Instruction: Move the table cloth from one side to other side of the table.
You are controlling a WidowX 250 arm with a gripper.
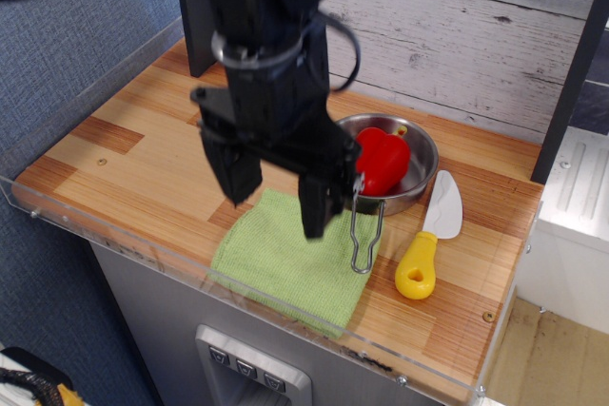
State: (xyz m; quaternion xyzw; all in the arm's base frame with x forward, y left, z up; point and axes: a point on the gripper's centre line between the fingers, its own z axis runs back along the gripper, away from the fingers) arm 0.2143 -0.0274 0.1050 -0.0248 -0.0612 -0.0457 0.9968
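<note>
Two parted tool [275, 208] fingers hang above the table cloth [288, 261].

Below the gripper [276, 204], whose jaws stood apart, the table cloth [285, 263] lay bare and reachable. To its right the steel pan [411, 187] with a red pepper [383, 161] blocked passage, its wire handle [364, 238] resting on the cloth's edge. Farther right lay a yellow-handled knife [430, 240]. Leftward, bare table [133, 154] stretched unobstructed.
</note>
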